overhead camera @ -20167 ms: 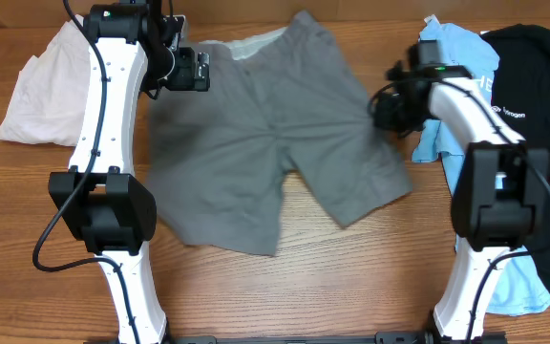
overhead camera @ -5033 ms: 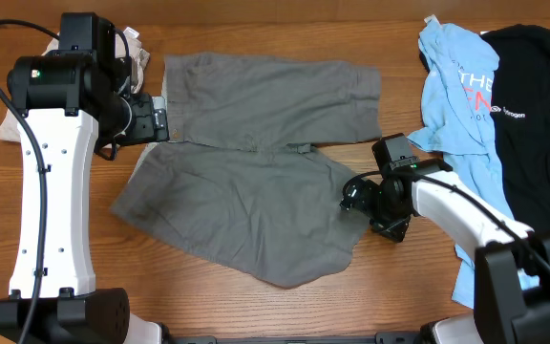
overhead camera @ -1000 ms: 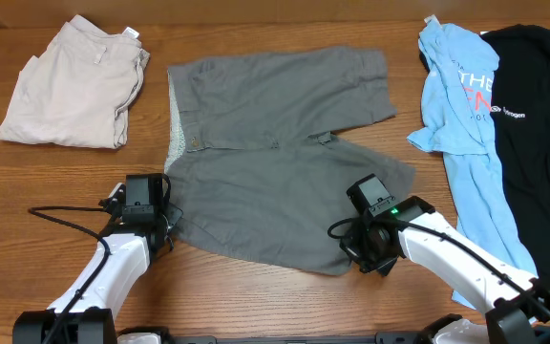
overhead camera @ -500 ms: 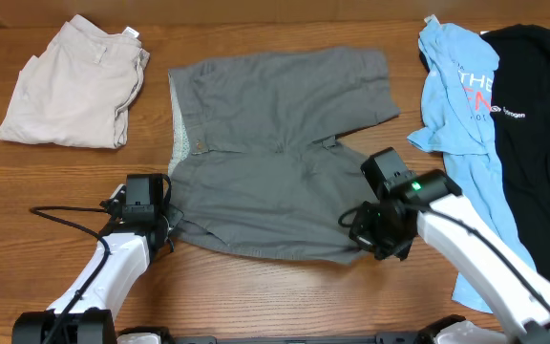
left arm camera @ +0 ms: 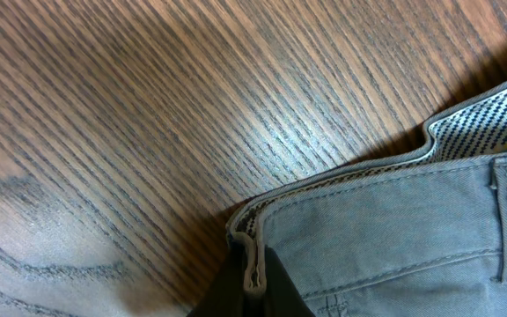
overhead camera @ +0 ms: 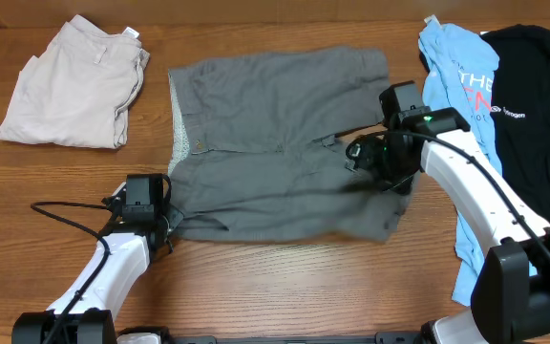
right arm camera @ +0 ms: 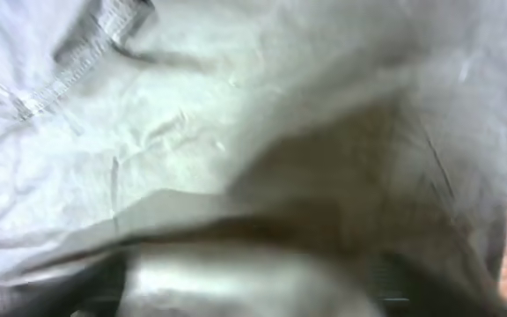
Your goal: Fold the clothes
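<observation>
The grey shorts (overhead camera: 275, 143) lie in the middle of the table, waistband and speckled lining (overhead camera: 181, 134) to the left. My left gripper (overhead camera: 165, 225) is low at the shorts' front left corner, shut on the waistband edge (left arm camera: 253, 264). My right gripper (overhead camera: 370, 162) hovers over the right side of the shorts, by the leg cloth that trails down to a hem (overhead camera: 385, 229). In the blurred right wrist view, grey cloth (right arm camera: 236, 132) fills the frame. There the right gripper (right arm camera: 253, 291) has its dark fingers wide apart, with a fold bulging between them.
Folded beige shorts (overhead camera: 70, 86) lie at the back left. A light-blue printed tee (overhead camera: 456, 96) and a black tee (overhead camera: 542, 96) lie spread at the right, close to my right arm. Bare wood table (overhead camera: 275, 287) runs along the front.
My right gripper has swung from the front right up and back over the shorts, dragging the lower leg with it, and its fingers have spread. The left gripper has come down and shut on the waistband.
</observation>
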You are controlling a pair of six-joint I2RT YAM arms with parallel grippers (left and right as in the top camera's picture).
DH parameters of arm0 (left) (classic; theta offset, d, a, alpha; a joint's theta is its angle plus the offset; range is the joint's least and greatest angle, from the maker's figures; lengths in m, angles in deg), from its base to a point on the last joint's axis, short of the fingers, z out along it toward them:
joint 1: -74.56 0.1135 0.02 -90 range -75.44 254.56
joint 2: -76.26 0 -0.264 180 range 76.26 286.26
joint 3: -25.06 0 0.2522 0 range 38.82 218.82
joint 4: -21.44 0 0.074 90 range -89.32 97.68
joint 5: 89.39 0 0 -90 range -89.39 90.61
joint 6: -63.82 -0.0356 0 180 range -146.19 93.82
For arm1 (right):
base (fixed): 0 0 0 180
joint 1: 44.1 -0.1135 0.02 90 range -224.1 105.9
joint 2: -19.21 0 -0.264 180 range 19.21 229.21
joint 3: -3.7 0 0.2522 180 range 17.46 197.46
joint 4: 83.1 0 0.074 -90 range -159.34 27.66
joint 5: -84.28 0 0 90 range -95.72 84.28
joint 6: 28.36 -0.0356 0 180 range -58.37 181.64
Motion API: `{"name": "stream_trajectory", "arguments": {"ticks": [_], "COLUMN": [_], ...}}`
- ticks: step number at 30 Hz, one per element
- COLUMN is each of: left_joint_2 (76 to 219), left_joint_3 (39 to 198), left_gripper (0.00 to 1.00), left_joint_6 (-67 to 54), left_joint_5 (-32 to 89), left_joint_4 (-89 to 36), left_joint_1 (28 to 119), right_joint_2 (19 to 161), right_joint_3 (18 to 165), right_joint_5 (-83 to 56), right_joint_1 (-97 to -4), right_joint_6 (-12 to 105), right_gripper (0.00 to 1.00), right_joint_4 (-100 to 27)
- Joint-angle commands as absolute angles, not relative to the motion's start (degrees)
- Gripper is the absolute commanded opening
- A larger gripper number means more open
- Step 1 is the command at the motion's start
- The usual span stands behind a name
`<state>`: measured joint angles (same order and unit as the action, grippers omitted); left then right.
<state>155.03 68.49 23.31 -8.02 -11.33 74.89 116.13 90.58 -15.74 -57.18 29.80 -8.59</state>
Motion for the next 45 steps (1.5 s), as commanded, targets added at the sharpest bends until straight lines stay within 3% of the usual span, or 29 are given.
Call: {"name": "stream_trajectory", "arguments": {"ticks": [1,7,13,26,28,29,30,40,45], "left_joint_2": [155.7,155.7,155.7,155.7,155.7,155.7,155.7,155.7,155.7], "left_joint_3": [67.4,67.4,67.4,67.4,67.4,67.4,67.4,67.4,67.4], "left_gripper": [0.04,0.04,0.05,0.06,0.06,0.06,0.05,0.04,0.05], "left_joint_6": [22.0,22.0,22.0,20.4,20.1,20.1,20.1,18.5,17.5], "left_joint_5": [-9.0,-9.0,-9.0,-9.0,-9.0,-9.0,-9.0,-9.0,-9.0], "left_joint_4": [-12.6,-12.4,-11.7,-11.3,-11.3,-11.3,-11.4,-11.9,-12.0], "left_joint_1": [74.5,74.5,74.5,74.5,74.5,74.5,74.5,74.5,74.5], "right_joint_2": [116.2,112.3,108.9,108.9,108.9,108.9,108.7,92.5,99.0], "right_joint_3": [91.4,91.4,87.3,60.9,57.8,57.2,57.3,63.0,73.6], "right_joint_5": [-14.8,-13.3,-14.3,-21.0,-20.6,-19.6,-17.9,-18.4,-15.5], "right_joint_1": [-57.1,-57.2,-60.0,-70.9,-70.9,-70.9,-70.9,-70.8,-69.3], "right_joint_6": [28.1,18.2,15.9,2.3,1.5,0.9,-0.1,3.7,11.8], "right_gripper": [1.0,0.97,0.95,0.61,0.41,0.07,0.04,0.04,0.04], "right_joint_4": [-4.1,8.8,13.2,-10.7,-14.9,-15.0,-13.1,2.6,-2.6]}}
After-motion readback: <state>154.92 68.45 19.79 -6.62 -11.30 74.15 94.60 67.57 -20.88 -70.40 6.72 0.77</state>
